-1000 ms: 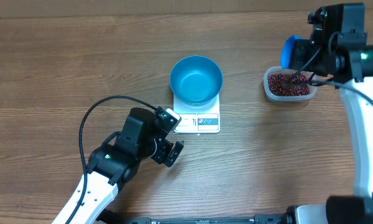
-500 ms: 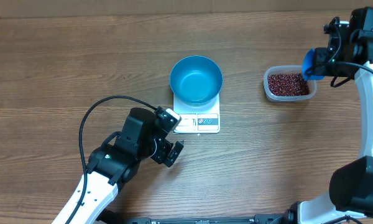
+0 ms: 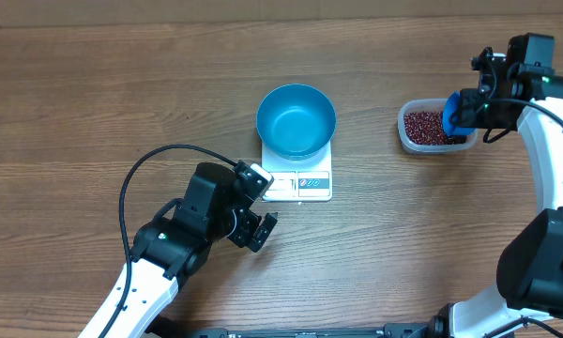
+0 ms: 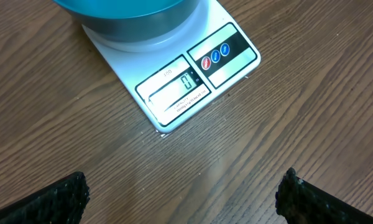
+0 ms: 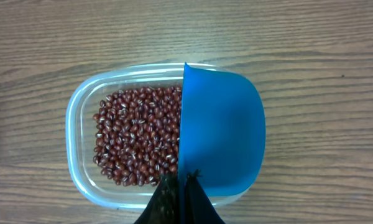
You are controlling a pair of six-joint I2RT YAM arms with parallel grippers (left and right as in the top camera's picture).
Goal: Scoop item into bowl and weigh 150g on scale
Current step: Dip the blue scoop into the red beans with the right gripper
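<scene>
Beans (image 5: 137, 143), too many to count, lie in 1 clear tub (image 5: 81, 106) on the right of the table (image 3: 94, 103). 1 blue scoop (image 5: 224, 143) hangs over one end of the tub, pinched in the tightly closed right gripper (image 5: 180, 202). 1 blue bowl (image 3: 296, 120) sits on 1 white scale (image 3: 298, 184). Only the left wrist view shows the display reading 0, ahead of the left gripper (image 4: 183, 208), whose 2 fingers are spread wide.

Robotics lab: cabled arm (image 3: 174, 239) at wood-grain table (image 3: 75, 103).
</scene>
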